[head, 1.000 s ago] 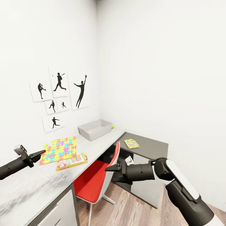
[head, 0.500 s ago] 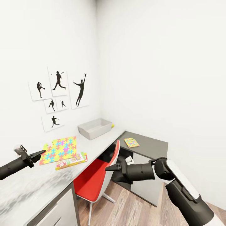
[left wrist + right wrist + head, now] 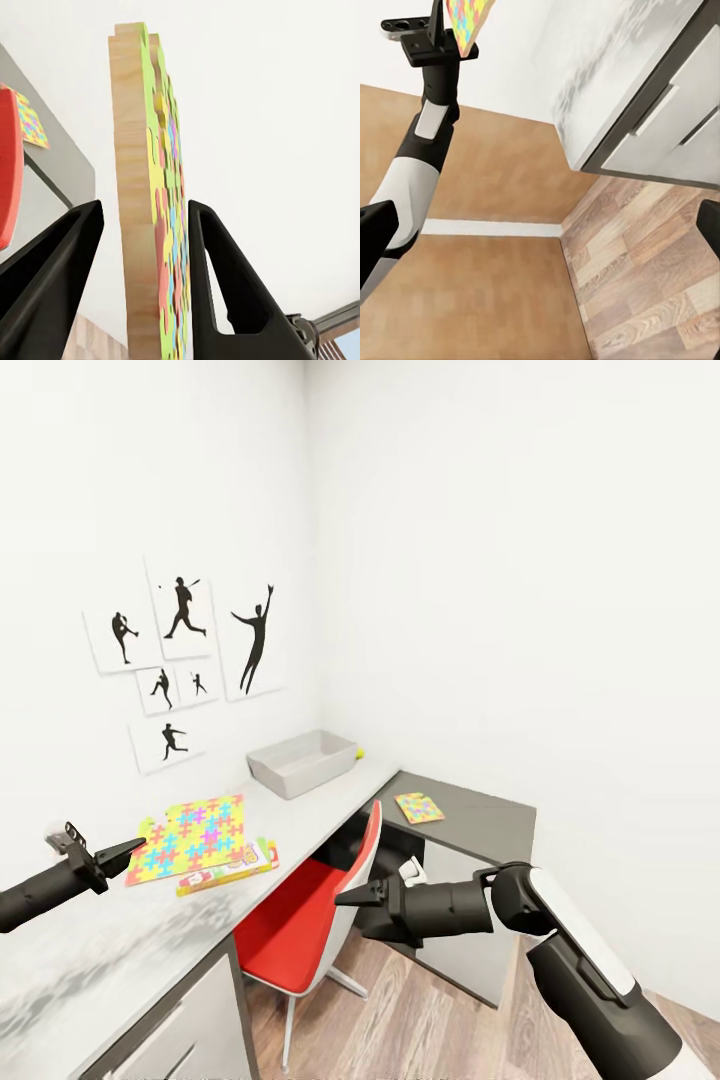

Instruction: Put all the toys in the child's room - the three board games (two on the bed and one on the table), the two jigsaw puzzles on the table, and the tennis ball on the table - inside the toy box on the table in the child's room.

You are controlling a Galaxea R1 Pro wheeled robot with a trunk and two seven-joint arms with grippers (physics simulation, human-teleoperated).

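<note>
My left gripper [image 3: 137, 847] is shut on the edge of a large jigsaw puzzle [image 3: 197, 834], held roughly level over the table [image 3: 110, 955]; the left wrist view shows the board [image 3: 161, 225] between both fingers. A yellow and red board game [image 3: 228, 870] lies just beside and below it. The grey toy box [image 3: 303, 762] stands at the far end, the tennis ball [image 3: 359, 756] behind its right corner. A smaller jigsaw puzzle [image 3: 419, 808] lies on the dark-grey section [image 3: 485, 825]. My right gripper [image 3: 347, 897] hangs open, holding nothing, beside the chair.
A red-and-white swivel chair [image 3: 305, 920] is tucked against the desk between my arms. White drawers [image 3: 190, 1030] sit under the near end. Baseball silhouette pictures [image 3: 185, 660] hang on the left wall. Wood-plank floor [image 3: 430, 1030] lies under my right arm.
The whole picture has shifted a little, so the camera moved. Both arms keep their pose and the puzzle stays in my left gripper.
</note>
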